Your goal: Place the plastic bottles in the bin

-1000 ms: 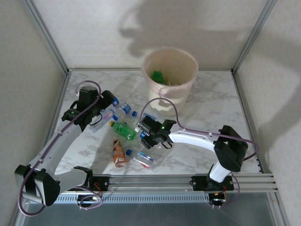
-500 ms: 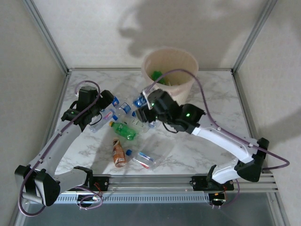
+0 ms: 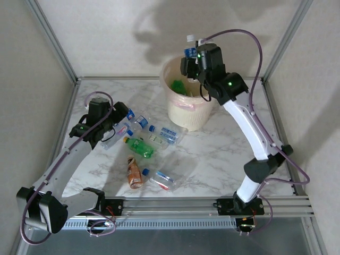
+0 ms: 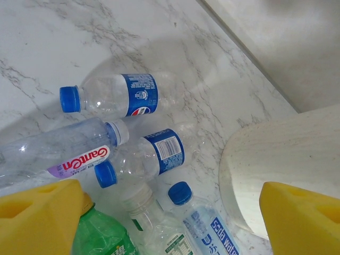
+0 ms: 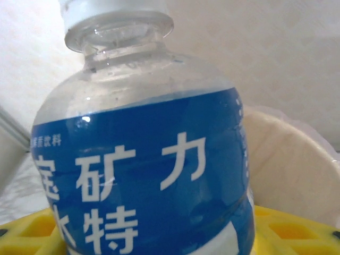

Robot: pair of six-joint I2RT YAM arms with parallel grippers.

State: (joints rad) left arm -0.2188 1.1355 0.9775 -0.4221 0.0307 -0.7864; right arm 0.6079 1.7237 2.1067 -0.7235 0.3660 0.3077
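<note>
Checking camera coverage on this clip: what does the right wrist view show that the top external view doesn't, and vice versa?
Right wrist: white characters legible on the blue label of the held bottle, with yellow pads beneath it. Top external: a green bottle already in the bin, and loose bottles lying on the marble table. Shared: the right pincer holding that bottle up by the bin.

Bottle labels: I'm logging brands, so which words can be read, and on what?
"GanTen": purple-labelled clear bottle.
"soda water", partly cut off: blue-capped bottle.
"矿力" above "特": blue-labelled bottle held in right claw.
Barcode and fine print on two other blue labels: too small to read.
</note>
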